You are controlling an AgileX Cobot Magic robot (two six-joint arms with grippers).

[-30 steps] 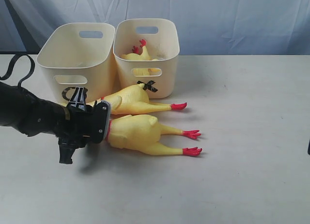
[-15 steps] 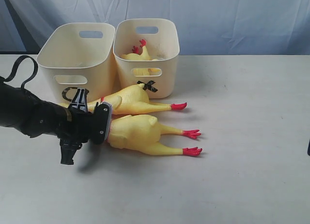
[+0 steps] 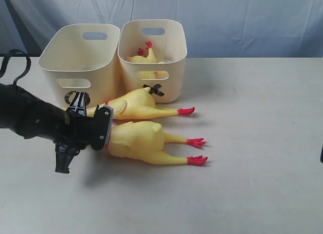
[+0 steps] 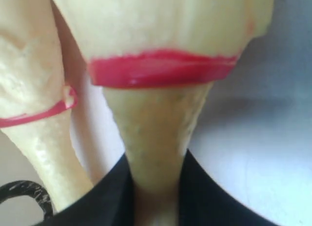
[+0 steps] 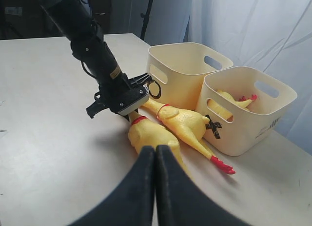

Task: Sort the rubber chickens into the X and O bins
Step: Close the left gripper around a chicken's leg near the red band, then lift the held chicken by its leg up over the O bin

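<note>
We saw left fingers (image 4: 209, 206) clenched on neck of near chicken (image 3: 139, 142), its body lying on bench (image 3: 252, 143), red feet pointing right. Just behind lay second chicken (image 3: 133, 103), in front of X bin (image 3: 174, 67). Inside X bin sat third chicken (image 3: 144, 57). O bin (image 3: 55, 62) stood beside it, on left. We noted right fingers (image 5: 139, 196) pressed together, holding nothing.

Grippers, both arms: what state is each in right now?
Left gripper: closed on the neck of the nearer rubber chicken.
Right gripper: shut, holding nothing.
</note>
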